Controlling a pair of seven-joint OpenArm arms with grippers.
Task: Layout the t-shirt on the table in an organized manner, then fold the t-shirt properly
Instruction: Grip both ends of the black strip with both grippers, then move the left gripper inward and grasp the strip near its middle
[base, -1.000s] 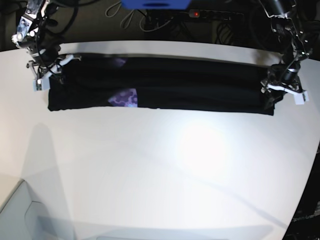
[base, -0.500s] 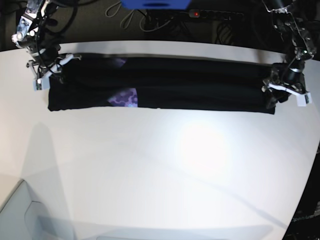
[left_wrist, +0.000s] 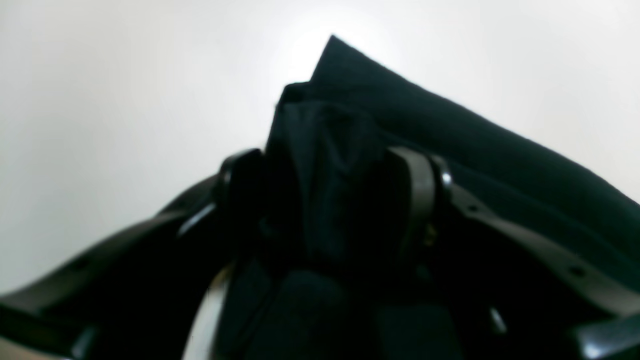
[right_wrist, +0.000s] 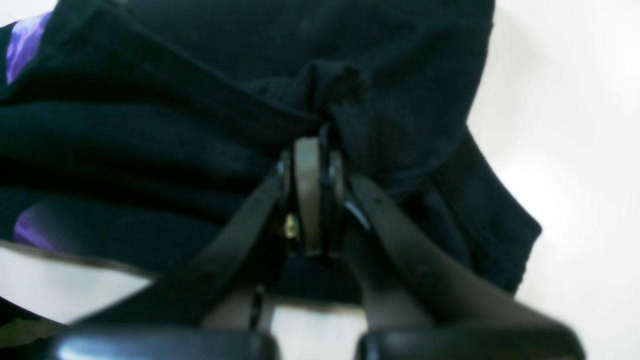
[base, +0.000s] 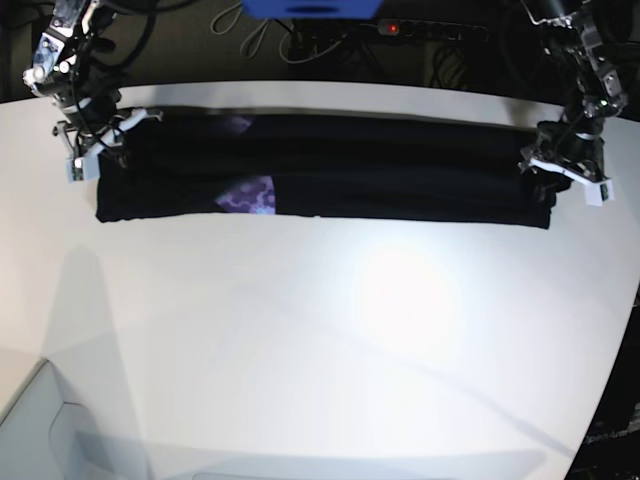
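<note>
Base view is showing the shirt lying as a long band along the table's far edge; right gripper is pinching one end, left gripper is straddling the other, likely tensioning it for folding.

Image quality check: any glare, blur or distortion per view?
Base: lamp glare on the table, curved fisheye edges. Left wrist: soft focus, shirt nearly featureless black. Right wrist: close foreground blurred, cloth weave sharper.
</note>
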